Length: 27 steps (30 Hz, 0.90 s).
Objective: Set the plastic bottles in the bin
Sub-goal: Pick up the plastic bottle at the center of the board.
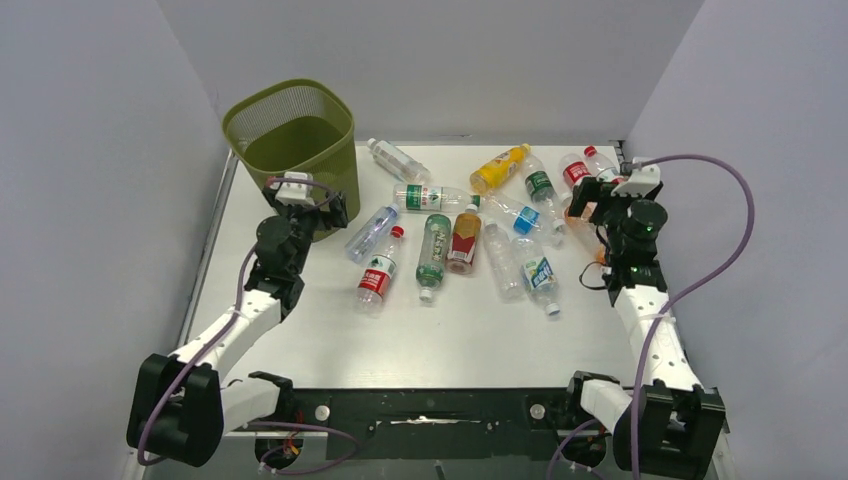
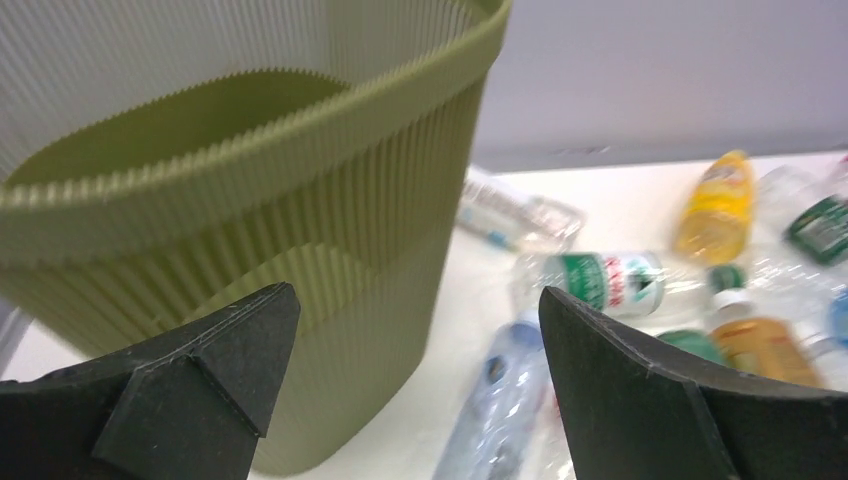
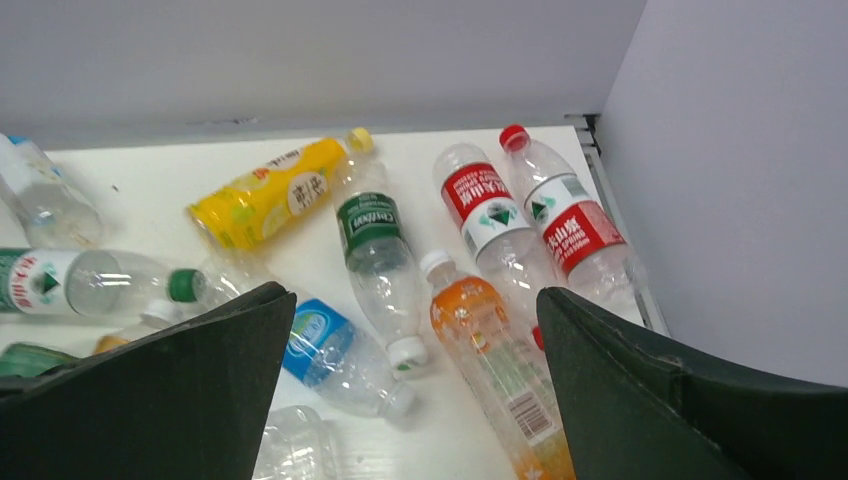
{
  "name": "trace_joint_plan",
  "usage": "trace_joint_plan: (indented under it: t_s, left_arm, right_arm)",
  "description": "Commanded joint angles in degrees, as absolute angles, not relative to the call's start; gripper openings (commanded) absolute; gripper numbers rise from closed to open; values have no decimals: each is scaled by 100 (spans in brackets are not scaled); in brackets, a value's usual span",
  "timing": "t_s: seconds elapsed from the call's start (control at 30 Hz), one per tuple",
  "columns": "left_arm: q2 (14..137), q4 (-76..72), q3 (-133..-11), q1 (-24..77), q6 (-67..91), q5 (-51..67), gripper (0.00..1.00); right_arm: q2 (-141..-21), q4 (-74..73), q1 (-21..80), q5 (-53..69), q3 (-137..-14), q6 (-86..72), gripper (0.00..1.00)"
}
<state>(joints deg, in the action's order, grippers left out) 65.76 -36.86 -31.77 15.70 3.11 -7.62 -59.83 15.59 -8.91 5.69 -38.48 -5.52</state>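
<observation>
The bin (image 1: 292,140), an olive-green mesh basket, stands at the back left of the white table; no bottle shows inside it. Several plastic bottles lie scattered across the middle and back right. My left gripper (image 1: 305,205) hangs open against the bin's front wall (image 2: 250,200), empty, with a clear blue-capped bottle (image 2: 500,400) lying below its right finger. My right gripper (image 1: 598,205) is open and empty above an orange bottle (image 3: 490,350). Around that one lie a blue-labelled bottle (image 3: 330,350), a green-labelled one (image 3: 375,240), a red-labelled pair (image 3: 485,205) and a yellow bottle (image 3: 270,192).
White walls close in the table on the left, back and right. A metal rail (image 1: 625,160) runs along the table's right edge beside the red-labelled bottles. A red-labelled bottle (image 1: 378,272) and a green one (image 1: 433,250) lie mid-table. Both arm bases sit at the near edge.
</observation>
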Motion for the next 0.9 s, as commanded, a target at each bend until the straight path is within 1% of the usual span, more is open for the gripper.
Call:
trace_joint_plan:
  t_s: [0.0, 0.1, 0.2, 0.3, 0.33, 0.4, 0.43, 0.47, 0.53, 0.6, 0.7, 0.8, 0.87]
  left_arm:
    - [6395, -3355, -3969, 1653, 1176, -118, 93]
    - [6433, -3272, -4256, 1739, 1702, -26, 93]
    - [6566, -2495, -4809, 1894, 2010, -42, 93]
    - [6705, -1204, -5456, 2072, 2073, -190, 93]
    - [6740, -869, -5603, 2094, 2115, -579, 93]
    - [6699, -717, -5607, 2112, 2109, -543, 93]
    - [6625, -867, -5476, 2096, 2101, -254, 93]
    - [6551, -980, -5355, 2089, 2154, -217, 93]
    - [6466, -1105, -5201, 2054, 2338, -148, 93]
    - [6530, -1048, -5290, 2031, 2278, 293, 93]
    - [6760, -446, -5599, 2030, 2253, 572, 93]
    - [6607, -900, -5299, 1922, 2564, 993, 93]
    - [6594, -918, -5264, 1873, 2790, 1099, 93]
  right_arm:
    - [-5976, -27, -853, 800, -5073, -987, 98]
    - [-5991, -430, -848, 935, -5567, -1125, 98]
    - [-5968, -466, -865, 1144, -5717, -1409, 98]
    - [-6125, -934, -942, 707, -5953, -2267, 98]
    - [-6209, -1218, -980, 533, -6074, -2558, 98]
    - [-6447, -1830, -1061, 317, -6328, -3025, 98]
    - [-6533, -1976, -1116, 421, -6365, -3126, 97]
    - [-6576, -1834, -1192, 833, -6254, -3115, 98]
    - [-6538, -1318, -1428, 2010, -5885, -3218, 98]
    - [-6413, -754, -1529, 2575, -5500, -3418, 98]
    - [-6420, -633, -1538, 2854, -5441, -3553, 98]
    - [-6531, -834, -1439, 2919, -5677, -3573, 98]
    - [-6571, -984, -1327, 2823, -5829, -3609, 98]
